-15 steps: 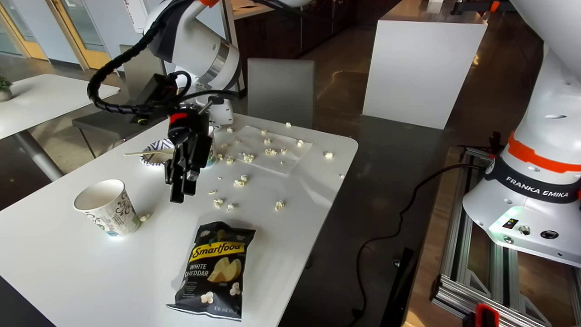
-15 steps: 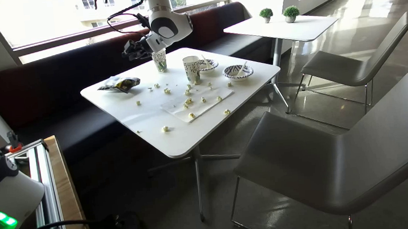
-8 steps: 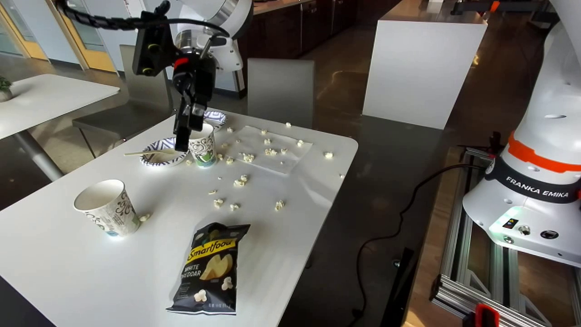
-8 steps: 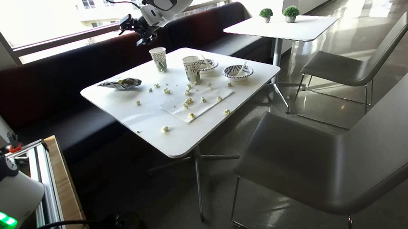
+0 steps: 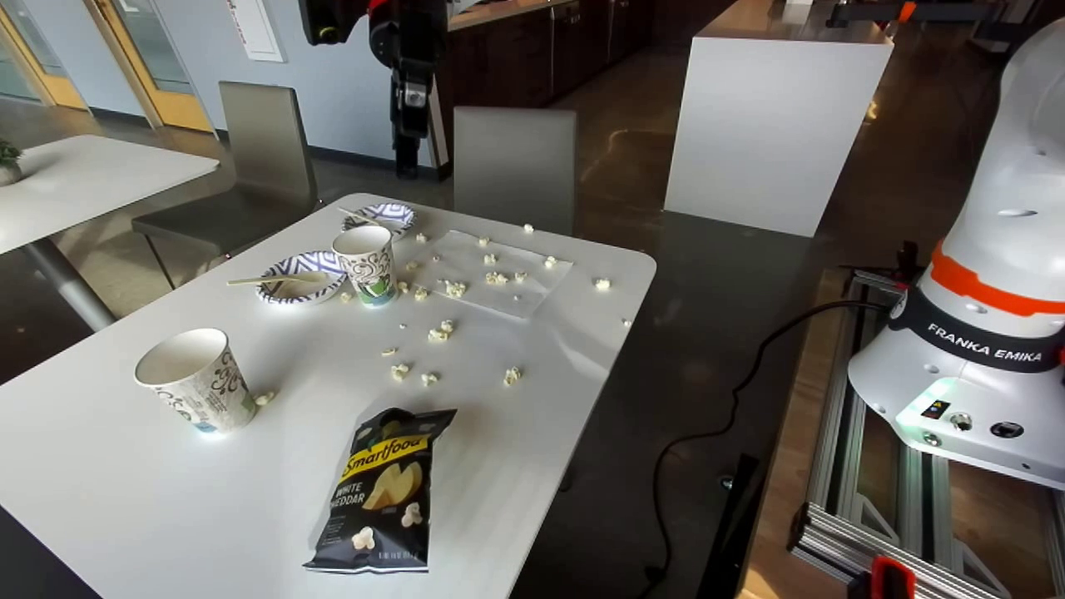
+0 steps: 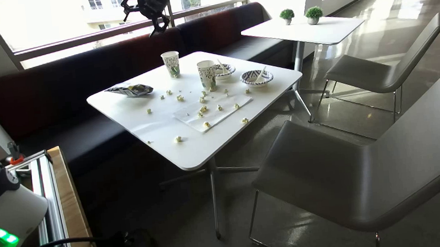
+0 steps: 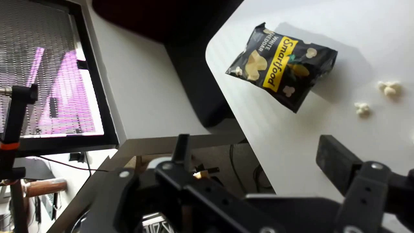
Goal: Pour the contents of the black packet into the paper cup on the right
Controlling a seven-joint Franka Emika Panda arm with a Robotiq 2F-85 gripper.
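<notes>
A black snack packet (image 5: 374, 495) lay printed side up on a white desk (image 5: 208, 516).
From where I stood, the robotic pincer (image 6: 139, 26) hung well above the packet's level, its jaws spread wide apart and clear of it. A paper cup (image 5: 193, 383) stood upright near the packet; the farther paper cup (image 5: 369, 266) stood upright well away from it, near two patterned bowls (image 5: 301, 263). Whitish popcorn (image 5: 512, 377) was scattered between packet and farther cup, with more pieces beyond, on a flat white sheet (image 5: 495, 304).
</notes>
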